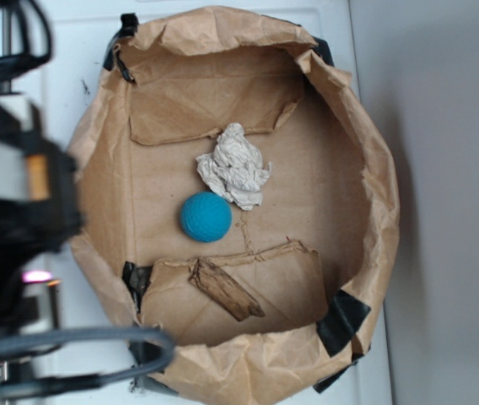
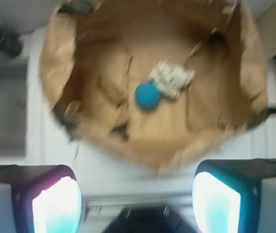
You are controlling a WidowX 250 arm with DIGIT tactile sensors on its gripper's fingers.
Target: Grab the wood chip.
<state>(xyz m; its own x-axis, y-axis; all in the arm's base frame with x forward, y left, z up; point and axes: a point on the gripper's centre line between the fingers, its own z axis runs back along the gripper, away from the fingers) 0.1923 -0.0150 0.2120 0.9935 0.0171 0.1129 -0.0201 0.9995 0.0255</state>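
The wood chip (image 1: 225,289) is a dark brown, jagged sliver lying on a torn cardboard flap (image 1: 286,283) at the near side of the paper-lined box (image 1: 374,194). In the blurred wrist view it shows only as a darker streak (image 2: 111,89) left of the blue ball (image 2: 147,95). My gripper (image 2: 137,194) is open, its fingers (image 2: 55,204) wide apart with nothing between them. It hangs over the white surface outside the box rim, well short of the chip. In the exterior view only the arm's blurred black body (image 1: 20,211) shows at the left edge.
A blue ball (image 1: 206,217) sits mid-box with a crumpled off-white paper wad (image 1: 235,166) just beyond it. Another cardboard flap (image 1: 206,105) lies on the far side. The box walls (image 1: 96,169) rise around everything. Grey cables (image 1: 71,346) run by the arm.
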